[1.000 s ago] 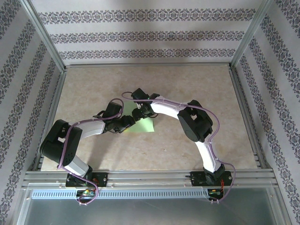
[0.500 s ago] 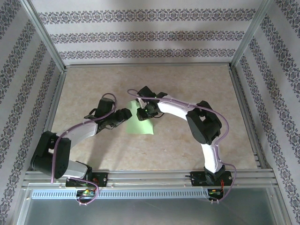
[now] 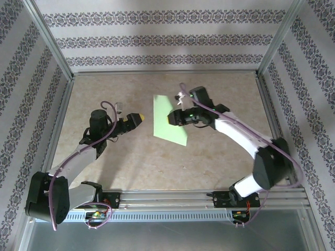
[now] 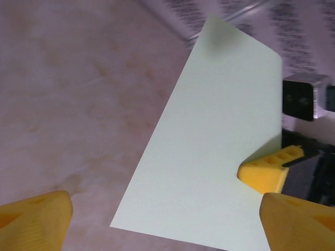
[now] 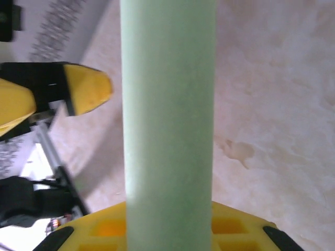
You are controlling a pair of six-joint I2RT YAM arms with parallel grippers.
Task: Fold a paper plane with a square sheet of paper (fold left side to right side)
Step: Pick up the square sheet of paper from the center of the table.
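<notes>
The right end effector [image 3: 172,118] is gripping the square sheet of paper [image 3: 164,128] by its right edge, holding it over the middle of the counter [image 3: 220,157]. The left end effector [image 3: 138,119] is hovering wide open just left of the sheet, not touching it.

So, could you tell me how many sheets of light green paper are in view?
1. The thin light green sheet of paper is over the middle of the beige tabletop, pinched by the right arm's fingers; another could hide behind it.
</notes>
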